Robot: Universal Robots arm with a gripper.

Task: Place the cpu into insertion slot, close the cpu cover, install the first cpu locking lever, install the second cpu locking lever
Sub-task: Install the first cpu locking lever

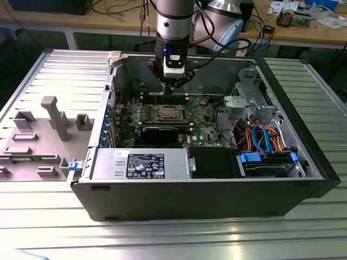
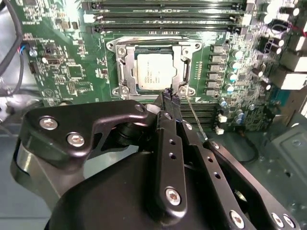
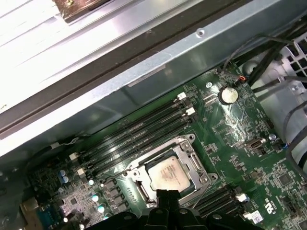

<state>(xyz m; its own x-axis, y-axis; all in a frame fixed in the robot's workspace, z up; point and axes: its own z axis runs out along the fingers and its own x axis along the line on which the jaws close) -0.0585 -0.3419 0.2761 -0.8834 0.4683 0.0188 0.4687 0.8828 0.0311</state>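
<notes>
1. the arm stands inside the open computer case [image 1: 217, 195], with the gripper [image 1: 172, 85] hanging above the green circuit board [image 1: 203, 127].
2. in both wrist views the gripper [image 2: 170, 97] [image 3: 167, 195] has its fingers pressed together, with nothing visible between them, and its tip is just over one edge of the socket.
3. the cpu [image 2: 152, 73] [image 3: 168, 173] lies flat in the insertion slot [image 2: 152, 49], silver top up.
4. the cpu cover [image 2: 125, 69] lies down around the chip, which shows through the cover's window.
5. a thin metal rod [image 2: 195, 117] runs from the socket's corner out past the fingers.
6. long black memory slots [image 2: 163, 7] lie just beside the socket.
</notes>
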